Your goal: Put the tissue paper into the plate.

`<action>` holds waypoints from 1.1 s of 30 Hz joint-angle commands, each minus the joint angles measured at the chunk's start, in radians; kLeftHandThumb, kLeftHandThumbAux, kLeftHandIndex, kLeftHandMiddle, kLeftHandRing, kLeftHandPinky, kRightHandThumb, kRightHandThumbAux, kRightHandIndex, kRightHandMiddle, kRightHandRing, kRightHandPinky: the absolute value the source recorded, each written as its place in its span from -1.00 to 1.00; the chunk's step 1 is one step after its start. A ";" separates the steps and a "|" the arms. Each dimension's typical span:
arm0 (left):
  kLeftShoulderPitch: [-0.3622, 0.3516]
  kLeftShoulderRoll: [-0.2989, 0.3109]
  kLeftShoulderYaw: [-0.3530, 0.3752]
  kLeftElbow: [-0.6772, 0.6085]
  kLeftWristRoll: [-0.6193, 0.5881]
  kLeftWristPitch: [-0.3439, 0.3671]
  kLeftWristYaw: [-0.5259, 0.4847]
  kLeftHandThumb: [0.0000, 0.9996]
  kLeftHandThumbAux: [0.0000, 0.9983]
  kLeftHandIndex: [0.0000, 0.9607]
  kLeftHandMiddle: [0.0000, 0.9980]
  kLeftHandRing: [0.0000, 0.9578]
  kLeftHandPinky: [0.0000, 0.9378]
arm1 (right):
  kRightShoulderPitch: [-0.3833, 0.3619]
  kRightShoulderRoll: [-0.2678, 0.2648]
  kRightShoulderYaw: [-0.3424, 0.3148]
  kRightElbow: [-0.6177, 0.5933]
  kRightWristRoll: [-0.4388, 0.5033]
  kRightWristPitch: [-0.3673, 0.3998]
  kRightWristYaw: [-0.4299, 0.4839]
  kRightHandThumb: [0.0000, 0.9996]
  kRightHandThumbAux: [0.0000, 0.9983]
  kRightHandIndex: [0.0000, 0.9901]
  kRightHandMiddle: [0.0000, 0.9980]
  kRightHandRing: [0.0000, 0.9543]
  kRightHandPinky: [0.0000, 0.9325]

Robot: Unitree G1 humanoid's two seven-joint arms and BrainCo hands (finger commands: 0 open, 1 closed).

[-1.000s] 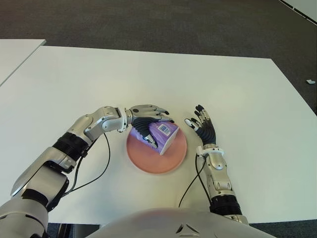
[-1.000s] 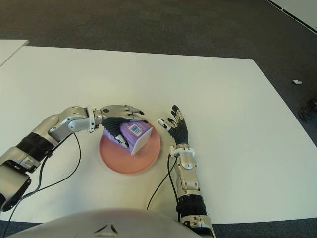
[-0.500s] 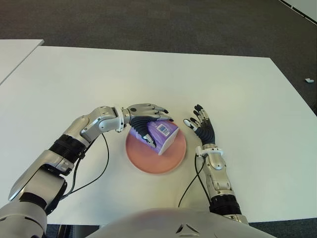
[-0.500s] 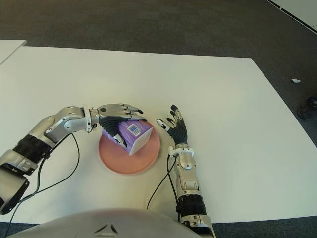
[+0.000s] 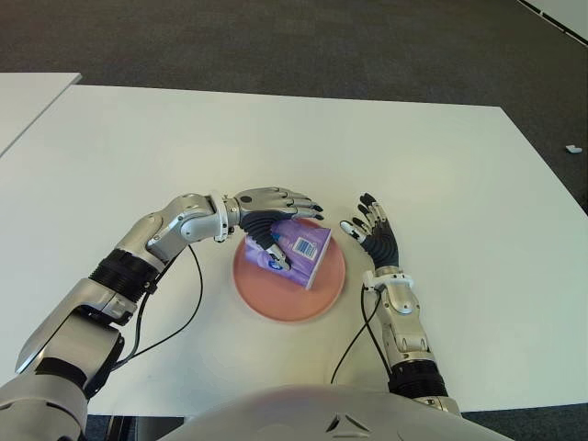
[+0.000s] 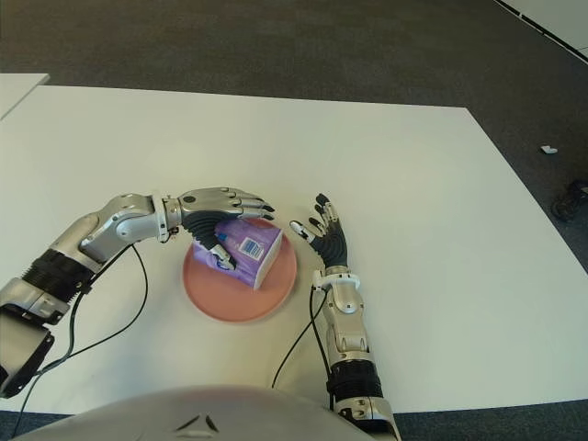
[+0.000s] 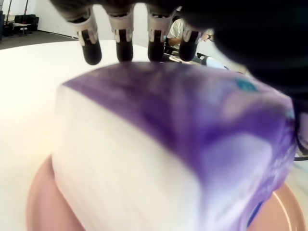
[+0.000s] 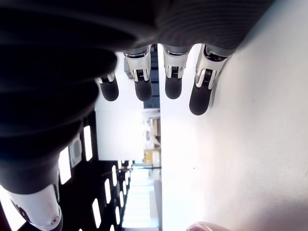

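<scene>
Tissue paper pack (image 5: 301,250) — lies in pink plate (image 5: 289,299). Left hand (image 5: 271,209) released above it; best lifted straight up, avoiding nudges. Right hand (image 5: 372,234) spread, idle beside plate's right rim.

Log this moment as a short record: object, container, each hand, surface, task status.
object: purple tissue pack, lying in the plate
container: pink plate, on the table
left hand: left hand, over the pack's far side, fingers extended above it, thumb beside it; grip looks released
right hand: right hand, beside the plate on its right, fingers spread, holding nothing
surface: white table
task status: pack is inside the plate; left hand not yet withdrawn
</scene>
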 commanded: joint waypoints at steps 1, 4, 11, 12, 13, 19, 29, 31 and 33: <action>-0.025 0.009 -0.029 0.030 0.013 -0.024 -0.044 -1.00 -0.28 -1.00 -1.00 -1.00 -1.00 | 0.038 -0.001 -0.004 0.047 0.017 0.050 0.010 -0.93 0.44 -1.00 -0.98 -0.96 -0.83; -0.042 0.013 -0.037 0.038 0.029 -0.039 -0.054 -1.00 -0.33 -1.00 -1.00 -1.00 -1.00 | 0.039 0.000 -0.006 0.047 0.019 0.046 0.013 -0.92 0.44 -1.00 -0.98 -0.95 -0.82; -0.098 0.021 -0.065 0.045 0.055 -0.061 -0.104 -1.00 -0.38 -1.00 -1.00 -1.00 -1.00 | 0.040 -0.001 -0.009 0.047 0.020 0.044 0.019 -0.91 0.43 -1.00 -0.98 -0.95 -0.85; -0.102 0.022 -0.067 0.044 0.057 -0.061 -0.109 -1.00 -0.39 -1.00 -1.00 -1.00 -1.00 | 0.041 -0.001 -0.009 0.047 0.020 0.045 0.019 -0.91 0.43 -1.00 -0.98 -0.95 -0.84; -0.114 0.021 -0.073 0.038 0.060 -0.051 -0.131 -1.00 -0.39 -1.00 -1.00 -1.00 -1.00 | 0.041 0.000 -0.010 0.048 0.020 0.044 0.019 -0.91 0.43 -1.00 -0.98 -0.95 -0.84; -0.142 0.029 -0.094 0.006 0.075 -0.016 -0.206 -0.93 -0.50 -1.00 -1.00 -1.00 -1.00 | 0.046 0.001 -0.012 0.044 0.024 0.042 0.024 -0.90 0.44 -1.00 -0.98 -0.95 -0.84; -0.176 0.037 -0.100 -0.038 0.102 0.001 -0.258 -0.86 -0.57 -1.00 -1.00 -1.00 -1.00 | 0.054 0.005 -0.011 0.039 0.022 0.041 0.024 -0.90 0.45 -1.00 -0.97 -0.94 -0.82; -0.210 0.056 -0.078 -0.072 0.055 0.014 -0.306 -0.86 -0.57 -1.00 -1.00 -1.00 -1.00 | 0.057 0.007 -0.009 0.037 0.021 0.042 0.024 -0.90 0.45 -1.00 -0.97 -0.94 -0.82; -0.259 0.090 -0.034 -0.123 -0.023 0.033 -0.366 -0.90 -0.56 -1.00 -1.00 -1.00 -1.00 | 0.061 0.011 -0.004 0.032 0.019 0.045 0.023 -0.90 0.44 -1.00 -0.97 -0.94 -0.83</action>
